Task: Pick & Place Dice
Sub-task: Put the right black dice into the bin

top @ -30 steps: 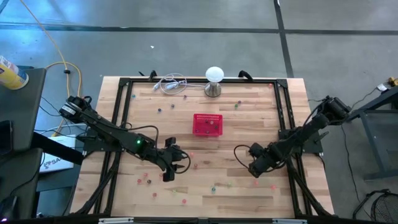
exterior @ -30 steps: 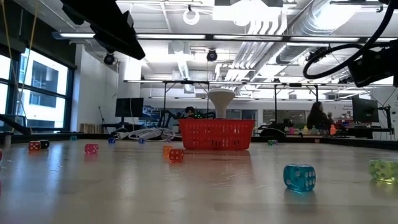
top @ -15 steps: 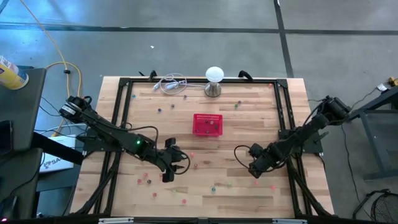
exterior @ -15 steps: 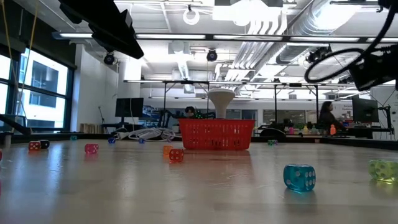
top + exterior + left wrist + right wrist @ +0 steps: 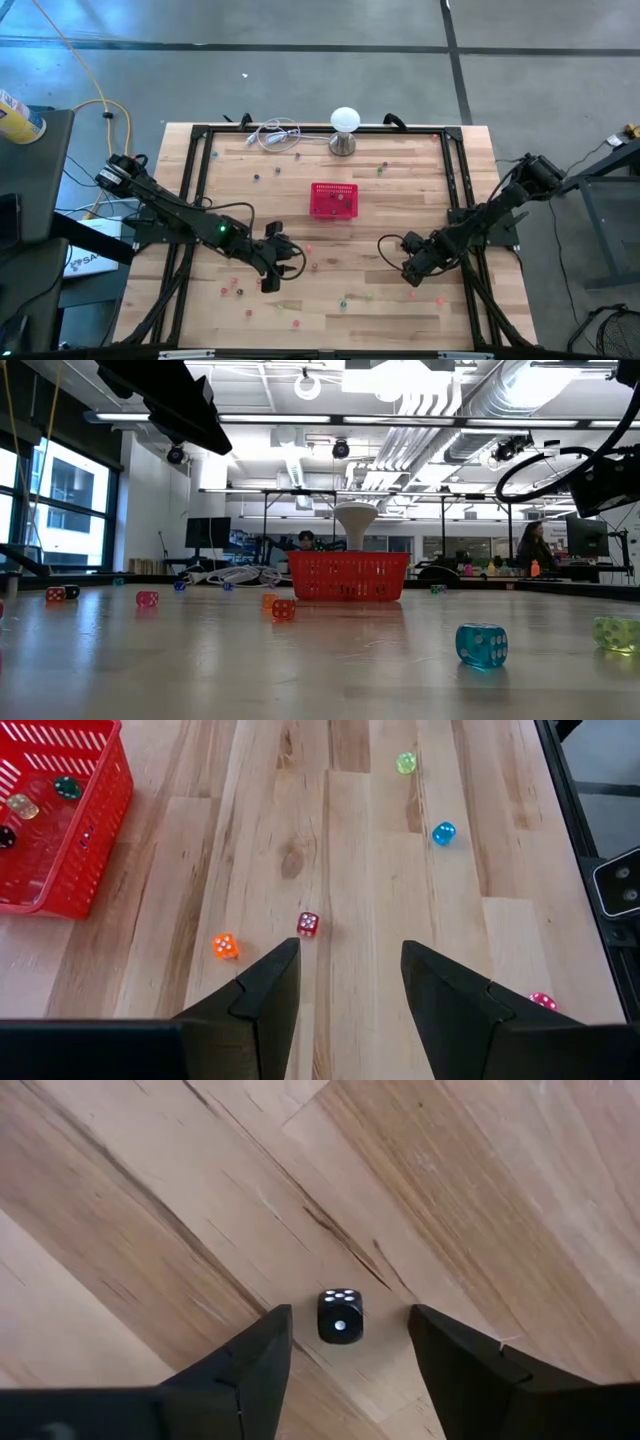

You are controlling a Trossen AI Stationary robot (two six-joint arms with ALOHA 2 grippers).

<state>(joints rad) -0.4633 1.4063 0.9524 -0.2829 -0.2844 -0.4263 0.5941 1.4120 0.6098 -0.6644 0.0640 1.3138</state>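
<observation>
Small coloured dice lie scattered on the wooden table [image 5: 390, 215]. A black die [image 5: 340, 1317] rests flat on the wood between the fingers of my right gripper [image 5: 349, 1326], which stands open over it, pointing down, at the table's near right [image 5: 410, 272]; the fingers stand apart from the die. My left gripper [image 5: 348, 960] hangs open above the near left part of the table [image 5: 285, 265], tilted toward a red die [image 5: 308, 925] and an orange die [image 5: 225, 946]. The red mesh basket [image 5: 333, 200] holds a few dice.
A white ball lamp [image 5: 344, 128] and a white cable [image 5: 272, 135] sit at the far edge. A black frame [image 5: 452, 180] runs along the table's sides. Blue [image 5: 443, 833], green [image 5: 405, 762] and pink [image 5: 541, 1001] dice lie near the front.
My right arm has sunk slightly toward the table over the black die; in the low view its dark body stands a little lower than before. Its fingers stay open.
</observation>
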